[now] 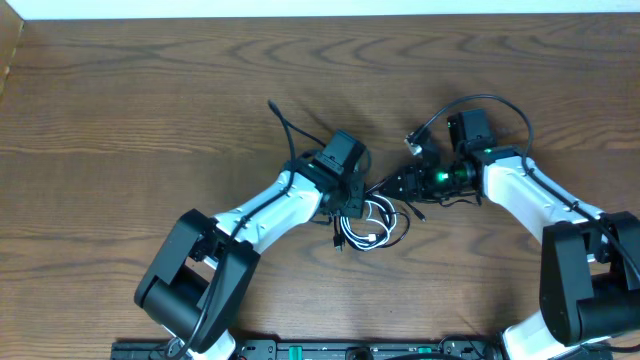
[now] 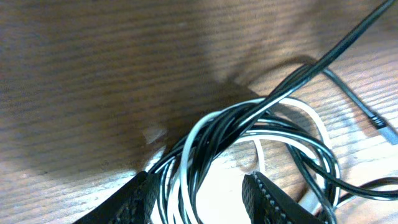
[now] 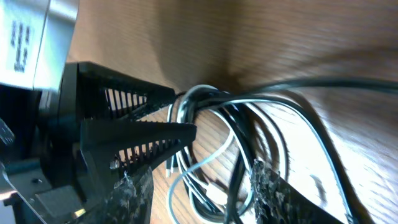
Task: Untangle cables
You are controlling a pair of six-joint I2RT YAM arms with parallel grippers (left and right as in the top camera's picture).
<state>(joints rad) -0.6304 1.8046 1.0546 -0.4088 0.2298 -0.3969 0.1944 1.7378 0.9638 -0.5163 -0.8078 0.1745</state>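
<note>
Two-arm cable untangling, seen from above and from both wrists. The cable tangle (image 1: 375, 222) lies on the wooden bench (image 1: 150, 100) and serves as the reference point. It consists of a black cable (image 2: 348, 40) and a white cable (image 2: 309, 112) wound together in overlapping loops.

The left gripper (image 2: 198, 183) sits at the left edge of the tangle. Its jaws are apart and straddle the tight neck where the black and white strands bunch together. The strands lie close to one finger, with a gap to the other.

The right gripper (image 3: 199, 174) sits at the right edge of the tangle. Its jaws are also apart, with loose loops lying between them and no clear pinch.

One black strand runs straight and taut out of the tangle, away from the left gripper. A dark plug end (image 2: 380, 127) rests on the bench just beside the tangle's outer loops.
</note>
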